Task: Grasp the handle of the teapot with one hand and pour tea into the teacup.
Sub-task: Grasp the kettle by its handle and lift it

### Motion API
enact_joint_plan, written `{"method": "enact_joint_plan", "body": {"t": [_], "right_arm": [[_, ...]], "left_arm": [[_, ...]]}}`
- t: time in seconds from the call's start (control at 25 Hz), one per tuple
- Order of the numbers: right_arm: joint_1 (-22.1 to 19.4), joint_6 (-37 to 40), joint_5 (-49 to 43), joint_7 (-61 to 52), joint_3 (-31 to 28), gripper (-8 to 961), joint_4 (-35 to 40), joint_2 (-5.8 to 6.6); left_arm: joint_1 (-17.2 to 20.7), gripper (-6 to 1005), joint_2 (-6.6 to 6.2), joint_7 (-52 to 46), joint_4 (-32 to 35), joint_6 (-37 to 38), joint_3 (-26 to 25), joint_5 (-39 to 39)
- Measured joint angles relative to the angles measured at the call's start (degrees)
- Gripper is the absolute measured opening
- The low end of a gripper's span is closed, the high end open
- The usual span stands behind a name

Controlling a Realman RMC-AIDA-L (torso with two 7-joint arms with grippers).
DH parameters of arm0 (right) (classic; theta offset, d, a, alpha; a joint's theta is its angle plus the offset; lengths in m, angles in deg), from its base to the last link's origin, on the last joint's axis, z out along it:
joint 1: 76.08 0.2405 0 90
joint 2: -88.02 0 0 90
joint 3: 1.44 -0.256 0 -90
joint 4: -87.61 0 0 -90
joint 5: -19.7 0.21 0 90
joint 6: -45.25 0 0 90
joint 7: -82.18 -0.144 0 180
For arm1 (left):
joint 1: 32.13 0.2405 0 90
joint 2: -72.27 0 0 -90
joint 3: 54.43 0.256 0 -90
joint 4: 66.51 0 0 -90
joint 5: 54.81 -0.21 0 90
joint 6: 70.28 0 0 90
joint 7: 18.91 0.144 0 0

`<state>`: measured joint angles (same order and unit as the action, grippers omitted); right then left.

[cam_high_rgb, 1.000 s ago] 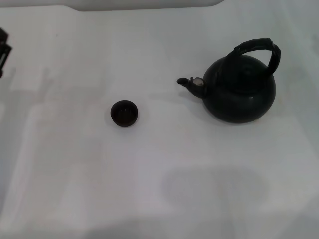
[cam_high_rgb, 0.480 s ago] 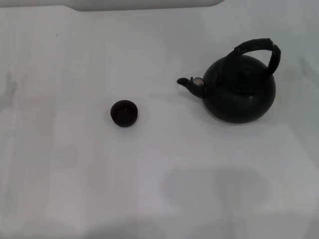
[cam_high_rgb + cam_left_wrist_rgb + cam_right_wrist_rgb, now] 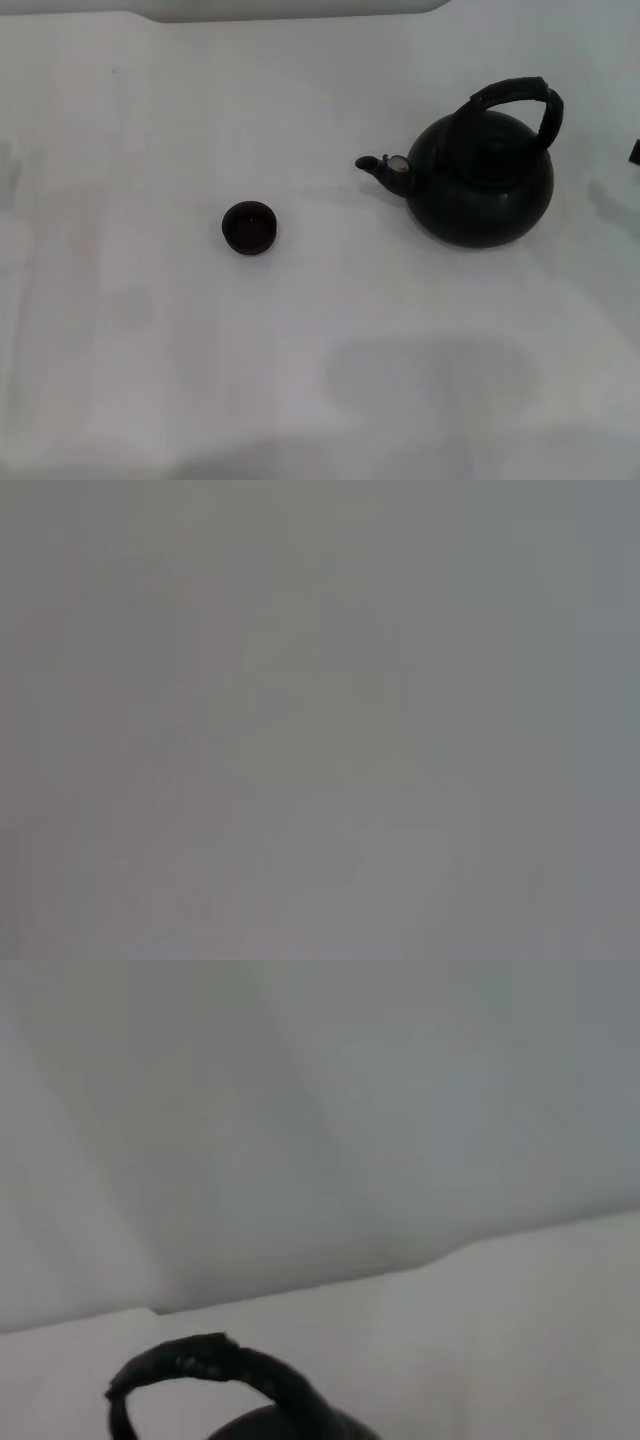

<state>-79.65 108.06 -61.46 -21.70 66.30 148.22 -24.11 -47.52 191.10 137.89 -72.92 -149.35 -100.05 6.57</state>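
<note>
The matte-black teapot (image 3: 482,180) stands upright on the white table, right of centre, with its spout (image 3: 385,170) pointing left. Its black ribbed handle (image 3: 520,100) arches over the top. The tiny dark teacup (image 3: 249,227) stands alone to the left of the spout, well apart from the pot. A dark sliver of my right gripper (image 3: 635,152) shows at the head view's right edge, right of the teapot and not touching it. The right wrist view shows the handle (image 3: 215,1365) and a bit of the pot's top (image 3: 290,1425). My left gripper is out of view.
The white table (image 3: 320,350) runs across the whole head view, with a pale raised edge (image 3: 290,10) at the back. The left wrist view shows only a blank grey surface.
The left gripper, at the head view's left edge one second ago, has gone out of view. A dark sliver of the right gripper has come in at the right edge. Teapot and teacup have not moved.
</note>
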Motion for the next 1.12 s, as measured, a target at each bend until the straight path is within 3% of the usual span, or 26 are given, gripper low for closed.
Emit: {"method": "enact_joint_plan", "body": {"t": [0.2,0.32,1.12], "right_arm": [[-2.46,1.19,-0.17,-1.29,0.11,864,1.72,-2.70],[-2.65,0.99,-0.20,-1.27,0.66,863,1.75,-3.10],[0.35,-12.01,3.48,-1.03,12.53,860,1.19,-3.70]], "left_arm": [[-0.32,882,0.06,0.00,0.00,0.12,0.00,0.04],[-0.45,882,0.08,-0.01,0.00,0.17,0.01,0.06],[-0.28,882,0.00,0.00,0.00,0.15,0.00,0.06]]}}
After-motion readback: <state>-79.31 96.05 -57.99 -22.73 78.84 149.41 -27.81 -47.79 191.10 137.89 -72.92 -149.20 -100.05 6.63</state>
